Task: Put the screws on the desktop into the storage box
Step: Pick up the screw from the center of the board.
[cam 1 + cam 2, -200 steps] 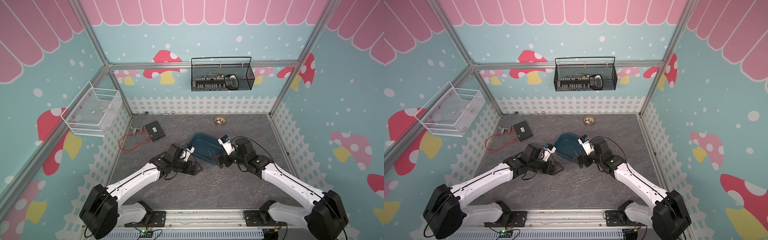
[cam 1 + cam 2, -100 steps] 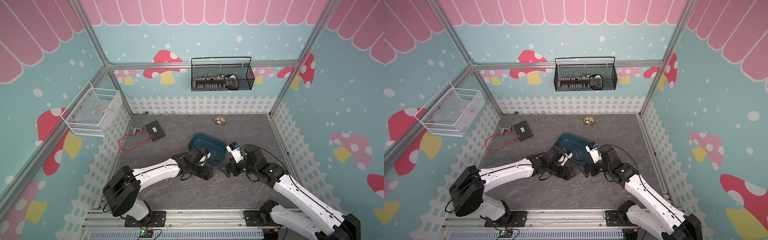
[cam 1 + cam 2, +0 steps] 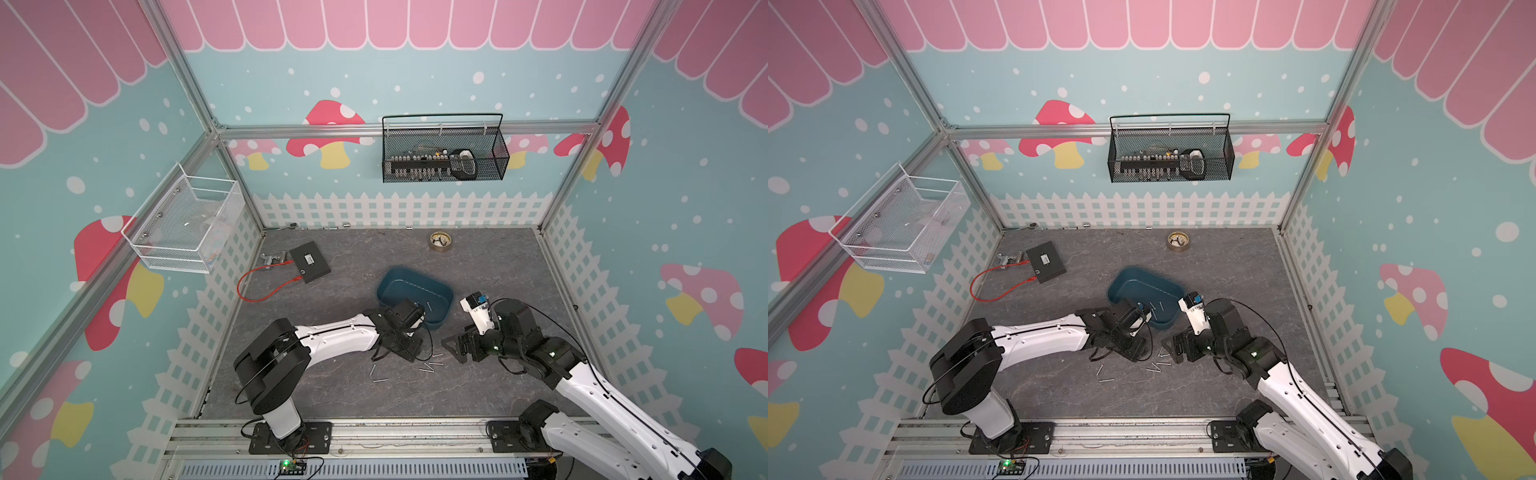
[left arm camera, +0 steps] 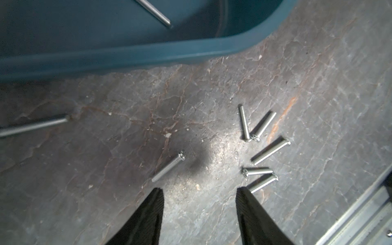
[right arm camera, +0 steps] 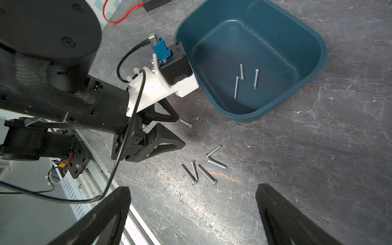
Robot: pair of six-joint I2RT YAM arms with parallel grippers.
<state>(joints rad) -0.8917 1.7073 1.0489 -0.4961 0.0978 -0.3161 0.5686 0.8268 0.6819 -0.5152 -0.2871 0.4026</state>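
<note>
- The left gripper (image 4: 198, 191) is hovering half-open and empty just beside a lone screw (image 4: 168, 166); it should be straddling it crosswise before pinching.
- The right gripper (image 5: 192, 191) is hanging wide open, empty.

desktop (image 3: 365, 401) carries storage box (image 3: 409, 289), loose screws (image 3: 428, 366), black box (image 3: 310, 262), tape roll (image 3: 440, 241).

The box (image 5: 244, 117), a dark teal tub with rounded corners, stands upright on the grey, veined desktop (image 4: 106, 137), just beyond the left gripper (image 4: 199, 188). Three silvery screws (image 5: 256, 78) lie flat inside it, at the end nearest both grippers. On the desktop, one screw (image 4: 168, 166) lies just ahead of one left fingertip (image 4: 156, 199). A loose cluster of five (image 4: 271, 151) lies beside the other fingertip, ahead of the right gripper (image 5: 193, 187). Two more (image 3: 380, 380) lie apart, back toward the left arm's base.
</note>
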